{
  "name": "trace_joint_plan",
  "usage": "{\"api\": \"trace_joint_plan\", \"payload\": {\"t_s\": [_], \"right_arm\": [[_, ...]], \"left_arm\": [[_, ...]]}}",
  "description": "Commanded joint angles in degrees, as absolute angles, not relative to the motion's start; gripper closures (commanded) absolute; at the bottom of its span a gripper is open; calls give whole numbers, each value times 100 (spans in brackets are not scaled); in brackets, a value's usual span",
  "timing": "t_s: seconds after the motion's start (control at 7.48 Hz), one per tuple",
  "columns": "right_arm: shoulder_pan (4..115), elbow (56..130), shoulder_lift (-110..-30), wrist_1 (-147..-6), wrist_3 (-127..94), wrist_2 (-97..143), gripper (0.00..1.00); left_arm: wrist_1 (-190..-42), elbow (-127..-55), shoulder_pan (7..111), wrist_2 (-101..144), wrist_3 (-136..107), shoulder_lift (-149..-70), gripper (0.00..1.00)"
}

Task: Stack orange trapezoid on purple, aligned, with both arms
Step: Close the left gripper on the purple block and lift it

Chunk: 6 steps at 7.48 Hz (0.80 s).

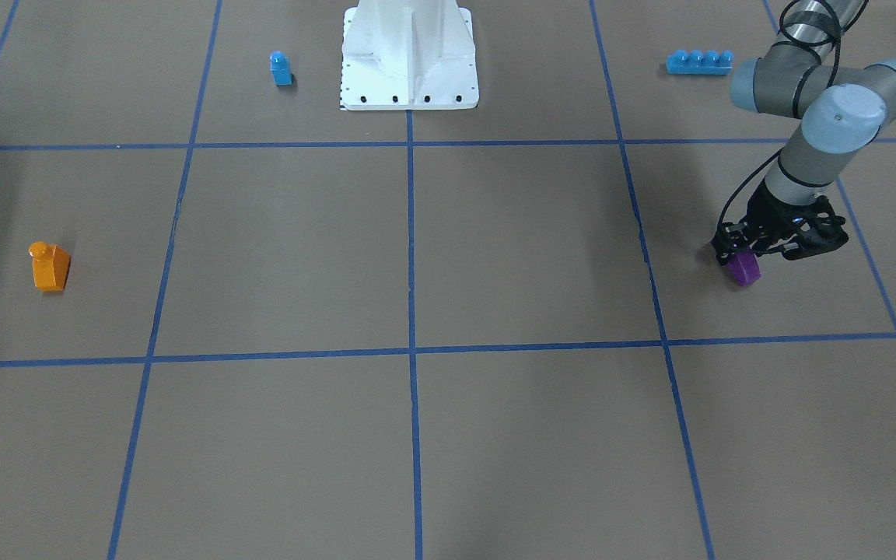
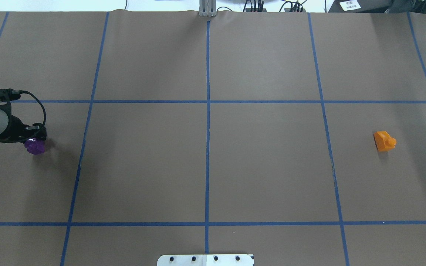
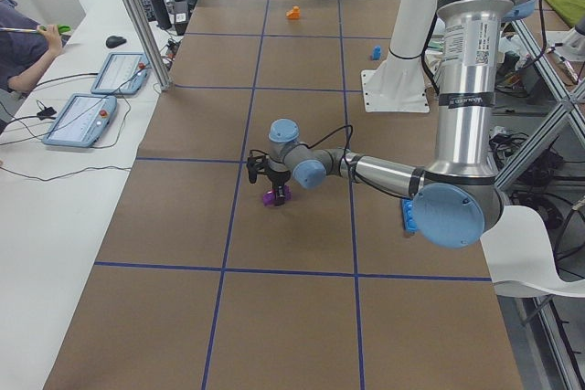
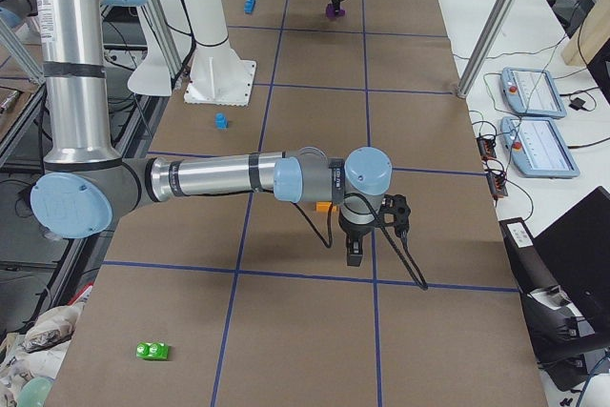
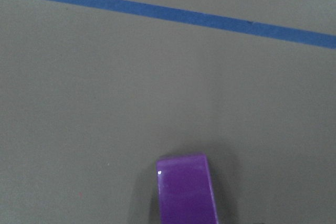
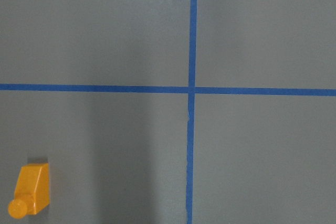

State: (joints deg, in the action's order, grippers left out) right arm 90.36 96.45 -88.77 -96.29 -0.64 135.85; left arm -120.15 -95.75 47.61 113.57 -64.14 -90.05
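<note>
The purple brick [image 1: 743,269] is at the table's left end, at the tips of my left gripper [image 1: 737,253], which is closing on it at or just above the table surface. The brick also shows in the overhead view [image 2: 34,146] and at the bottom of the left wrist view [image 5: 186,192]. The orange trapezoid [image 1: 50,267] lies alone on the table at the far right end [image 2: 384,141], and at the lower left of the right wrist view [image 6: 32,188]. My right gripper [image 4: 355,253] hangs above the table beside it. I cannot tell whether it is open or shut.
A small blue single-stud brick [image 1: 281,68] and a long blue four-stud brick [image 1: 698,61] lie on either side of the white robot base [image 1: 409,54]. A green brick [image 4: 152,351] lies near the right end. Blue tape lines grid the brown table.
</note>
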Motion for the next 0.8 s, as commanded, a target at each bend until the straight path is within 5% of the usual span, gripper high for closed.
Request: {"api": "trace_joint_plan", "payload": {"t_s": [0.0, 0.27, 0.67], "right_arm": [[9035, 9642, -8877, -9624, -62, 13693, 0], [9035, 9659, -8877, -9624, -62, 13693, 0], [9035, 9721, -8930, -9624, -70, 13764, 0]], "left_arm": [[-11980, -9667, 4755, 11382, -6399, -9000, 100], [-11404, -10061, 4685, 11417, -6337, -9226, 100], [-9236, -10151, 4527, 11356, -5664, -11252, 100]]}}
